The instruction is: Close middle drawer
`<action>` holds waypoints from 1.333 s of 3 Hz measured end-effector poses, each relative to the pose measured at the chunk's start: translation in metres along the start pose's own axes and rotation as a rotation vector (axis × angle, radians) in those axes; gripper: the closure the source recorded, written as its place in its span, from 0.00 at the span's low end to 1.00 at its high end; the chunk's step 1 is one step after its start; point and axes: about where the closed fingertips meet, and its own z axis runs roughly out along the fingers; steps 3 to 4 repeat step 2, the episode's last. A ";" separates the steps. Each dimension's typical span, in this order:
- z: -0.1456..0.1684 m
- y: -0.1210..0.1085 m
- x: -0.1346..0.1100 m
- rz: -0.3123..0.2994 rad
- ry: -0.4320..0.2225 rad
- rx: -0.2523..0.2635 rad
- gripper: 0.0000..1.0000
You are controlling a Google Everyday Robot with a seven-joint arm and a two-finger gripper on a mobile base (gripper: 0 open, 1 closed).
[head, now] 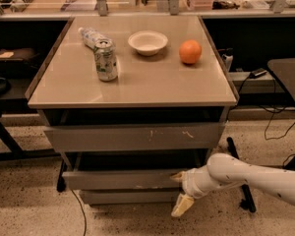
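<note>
The middle drawer (123,179) is the wide, plain grey front under the scratched upper drawer front (132,137). It stands out a little from the cabinet, with a dark gap above it. My gripper (179,191) is at the drawer's right end, on a white arm coming in from the right. Its two pale fingers are spread apart. The upper fingertip (177,176) touches the drawer front and the lower one hangs below it. It holds nothing.
A narrower drawer front (128,196) sits below the middle one. On the tabletop (137,87) are a can (106,59), a plastic bottle (90,36), a white bowl (147,42) and an orange (190,51). A cable trails on the floor (81,215). Dark furniture stands at both sides.
</note>
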 end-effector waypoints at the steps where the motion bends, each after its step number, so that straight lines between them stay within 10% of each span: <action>1: 0.011 -0.037 0.005 0.018 0.018 0.039 0.00; 4: 0.011 -0.033 0.006 0.018 0.018 0.039 0.00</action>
